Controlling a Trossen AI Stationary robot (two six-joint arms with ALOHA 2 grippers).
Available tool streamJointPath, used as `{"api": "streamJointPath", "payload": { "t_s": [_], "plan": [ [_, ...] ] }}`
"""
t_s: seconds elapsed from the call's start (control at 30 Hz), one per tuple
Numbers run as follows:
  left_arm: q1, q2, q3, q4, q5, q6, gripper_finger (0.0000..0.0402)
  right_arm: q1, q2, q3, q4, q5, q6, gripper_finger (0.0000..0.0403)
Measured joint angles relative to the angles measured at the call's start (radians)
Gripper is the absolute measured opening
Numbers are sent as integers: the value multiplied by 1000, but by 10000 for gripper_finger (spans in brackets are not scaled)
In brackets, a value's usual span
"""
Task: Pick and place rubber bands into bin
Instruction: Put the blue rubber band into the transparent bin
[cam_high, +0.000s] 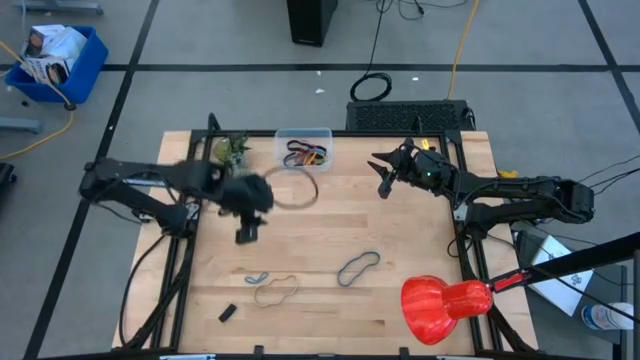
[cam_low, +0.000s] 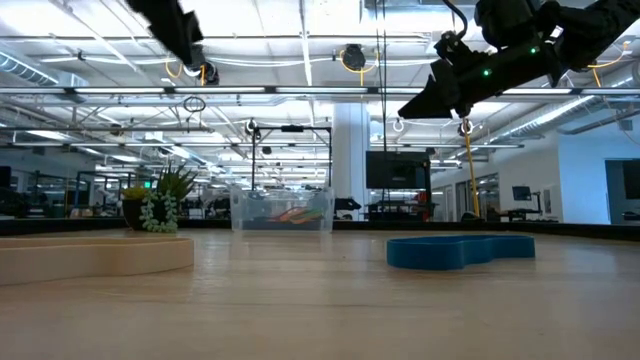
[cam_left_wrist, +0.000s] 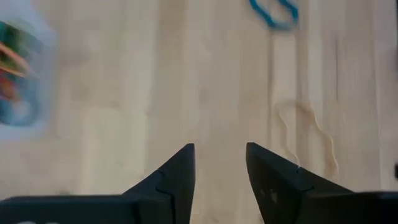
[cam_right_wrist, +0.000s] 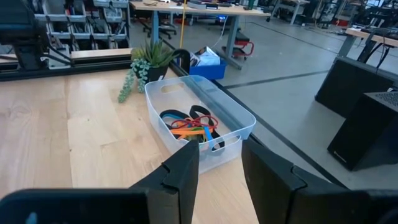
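Lying loose on the wooden table (cam_high: 330, 300), thin tan (cam_high: 275, 292) and blue (cam_high: 298, 190) rubber bands sit below the left gripper (cam_left_wrist: 221, 180), fingers apart, empty. Risk: pinching wood, band slipping free. Clear plastic bin (cam_right_wrist: 199, 121), holding coloured bands, lies just beyond the waiting right gripper (cam_right_wrist: 221, 177), fingers parted.

Left gripper (cam_high: 247, 228) hovers mid-table, blurred. The bin (cam_high: 304, 147) at twelve o'clock holds bands. Right gripper (cam_high: 382, 178) hangs at two o'clock. More bands (cam_high: 358, 267) lie toward six.
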Motion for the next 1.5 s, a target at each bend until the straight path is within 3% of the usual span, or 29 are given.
{"api": "streamJointPath", "payload": {
  "t_s": [0.23,0.4,0.57,0.83,1.5],
  "plan": [
    [-164,20,-199,31,-2,-284,140,0,0,0,-2,0,-1,116],
    [-272,21,-329,143,-42,-438,140,0,0,0,-2,0,-2,116],
    [-382,61,-392,249,-50,-487,140,0,0,0,-2,0,-1,116],
    [-493,196,-395,296,-51,-504,140,0,0,0,-17,0,0,116],
    [-524,384,-393,377,42,-498,140,0,0,0,-25,0,0,116]
  ]
}}
